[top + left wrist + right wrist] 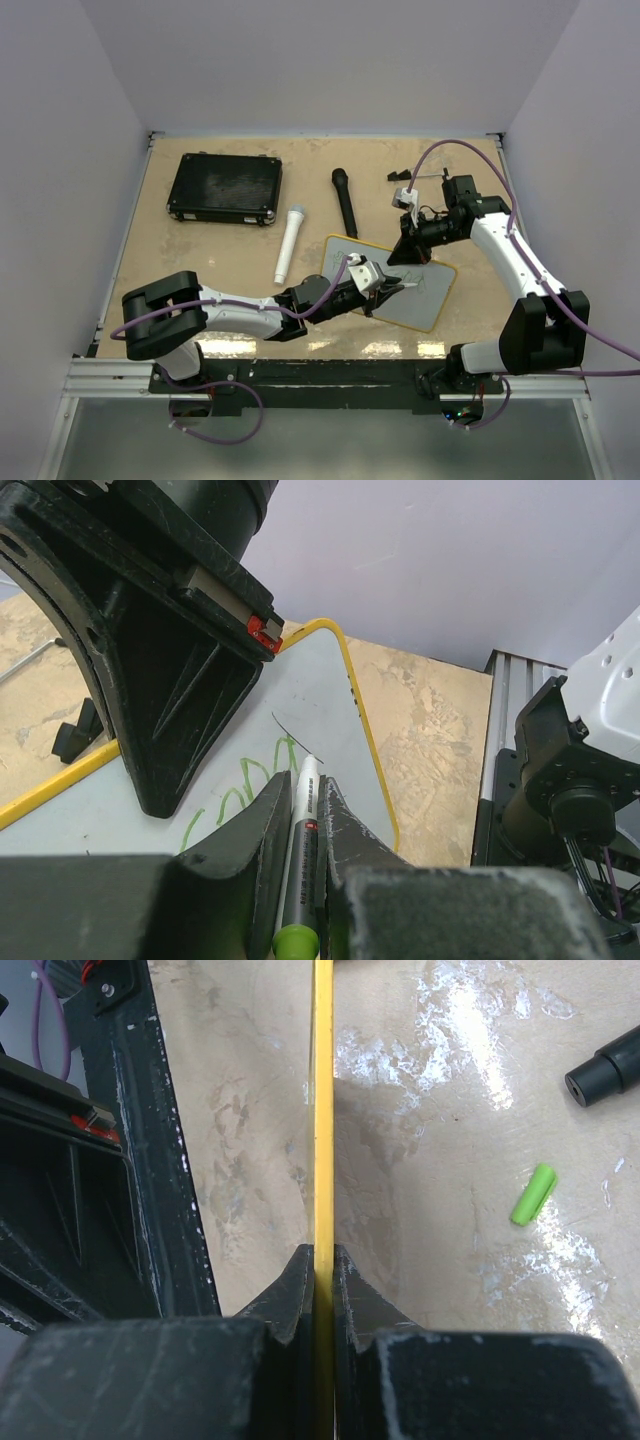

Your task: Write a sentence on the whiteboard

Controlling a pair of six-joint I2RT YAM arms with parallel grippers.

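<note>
The whiteboard (428, 305) is held tilted above the table's front centre, its yellow rim (322, 1110) running up the right wrist view. My left gripper (395, 288) is shut on a grey marker (300, 860) with a green end. The marker tip rests on the white surface (310, 690), just right of green strokes of the sentence (245, 780). My right gripper (410, 250) is shut on the board's far edge, one finger on each side of the rim (321, 1252). It appears as a large black shape (170, 680) in the left wrist view.
A black case (224, 187) sits at the back left. A white cylinder (290, 243) and a black cylinder (345, 202) lie behind the board. The green marker cap (533, 1194) lies loose on the table. A small black piece (404, 195) rests near the right arm.
</note>
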